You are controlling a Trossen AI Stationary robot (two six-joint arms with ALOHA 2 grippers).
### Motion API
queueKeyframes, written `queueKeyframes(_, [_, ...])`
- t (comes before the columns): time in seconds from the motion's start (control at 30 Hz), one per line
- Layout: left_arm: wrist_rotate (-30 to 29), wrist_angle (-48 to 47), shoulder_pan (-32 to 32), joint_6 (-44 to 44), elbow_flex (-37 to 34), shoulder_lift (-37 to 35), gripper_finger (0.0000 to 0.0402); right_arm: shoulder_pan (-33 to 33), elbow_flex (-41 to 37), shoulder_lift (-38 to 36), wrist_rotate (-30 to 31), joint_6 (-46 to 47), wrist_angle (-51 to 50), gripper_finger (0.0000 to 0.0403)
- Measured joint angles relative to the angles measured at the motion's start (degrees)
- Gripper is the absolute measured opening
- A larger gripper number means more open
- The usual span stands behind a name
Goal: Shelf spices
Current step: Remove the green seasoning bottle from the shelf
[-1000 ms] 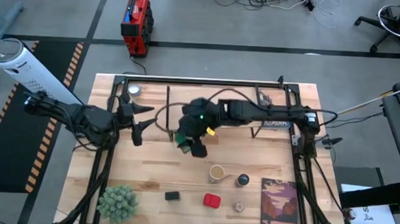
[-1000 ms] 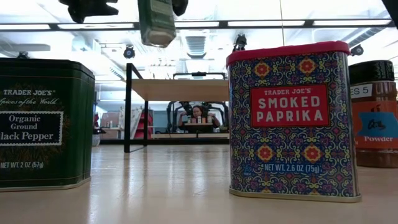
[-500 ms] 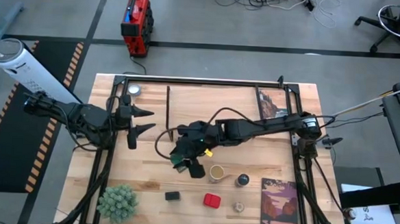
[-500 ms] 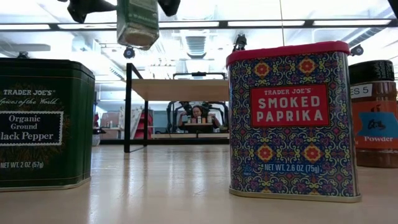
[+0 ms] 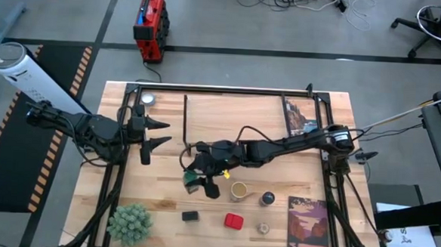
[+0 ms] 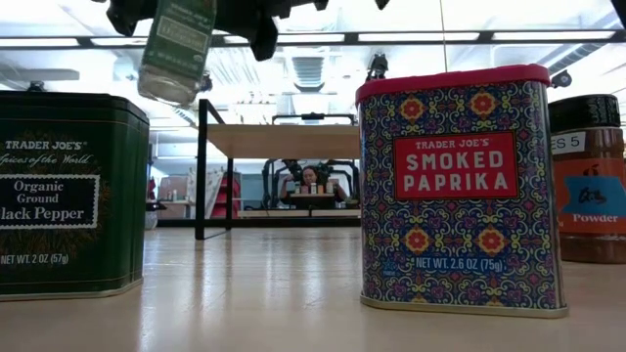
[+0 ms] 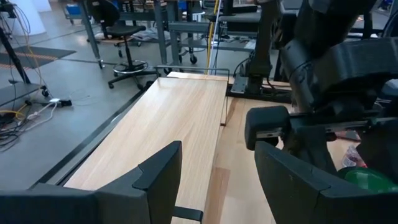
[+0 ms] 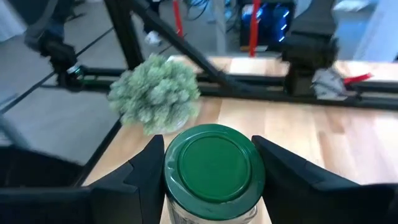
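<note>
meanwhile the right gripper (image 5: 195, 180) was clamped on the green-lidded jar (image 8: 214, 167), its fingers (image 8: 147, 168) pressed to either side of the lid, and it held the jar tilted in the air above the middle of the table (image 5: 171, 196), well apart from the shelf (image 5: 206, 108) along the far edge. the left gripper (image 5: 158, 131) hung near the shelf's left end with its jaws partly apart and nothing between them, while the red square tin (image 6: 460, 191) and dark square tin (image 6: 68, 193) stood upright on the near part of the table.
</note>
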Motion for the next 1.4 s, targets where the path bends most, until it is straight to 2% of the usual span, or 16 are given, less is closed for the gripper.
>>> queueKeyframes(0.4, [0.03,1.15,0.0,0.02,0.02,0.2,0.0192,2.26,-1.25,3.99,1.93,2.64,5.77,0.0187])
queueKeyframes(0.7, [0.02,1.18,-0.02,0.02,0.02,0.49,0.0192,2.57,-1.25,7.63,7.94,2.8,7.38,0.0187])
queueKeyframes(1.07, [0.02,1.14,-0.02,0.04,0.02,0.66,0.0192,2.89,-1.23,11.22,8.74,6.29,8.9,0.0188])
queueKeyframes(1.4, [0.01,1.15,-0.02,0.04,0.02,0.68,0.0192,2.87,-1.2,11.13,9.28,7.17,5.25,0.0262])
